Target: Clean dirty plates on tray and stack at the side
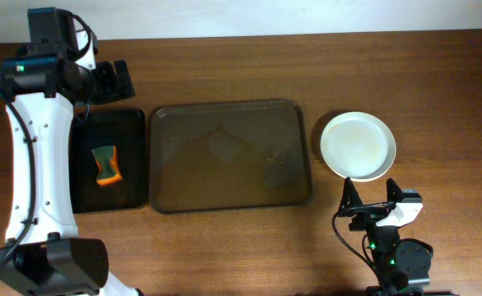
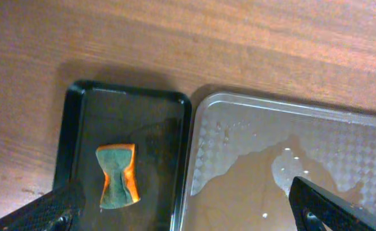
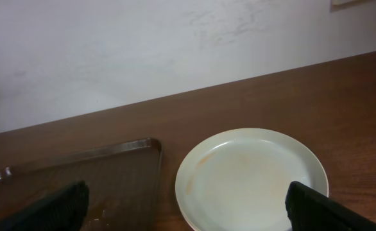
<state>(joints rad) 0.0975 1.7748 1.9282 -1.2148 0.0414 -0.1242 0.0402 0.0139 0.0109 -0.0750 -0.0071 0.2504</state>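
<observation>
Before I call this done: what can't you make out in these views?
- Plate count: overhead, the top plate hides anything stacked beneath it.
- Its near rim: right wrist view, cut off by the bottom edge.
- Right end of the tray: left wrist view, cut off by the frame edge.

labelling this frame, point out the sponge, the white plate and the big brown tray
sponge (image 1: 105, 160), overhead view, green middle
white plate (image 1: 358, 145), overhead view, centre of face
big brown tray (image 1: 183, 177), overhead view, bare floor

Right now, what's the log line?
tray: wet, no plates | white plate: beside tray | sponge: in black tray | left hand: open | right hand: open
</observation>
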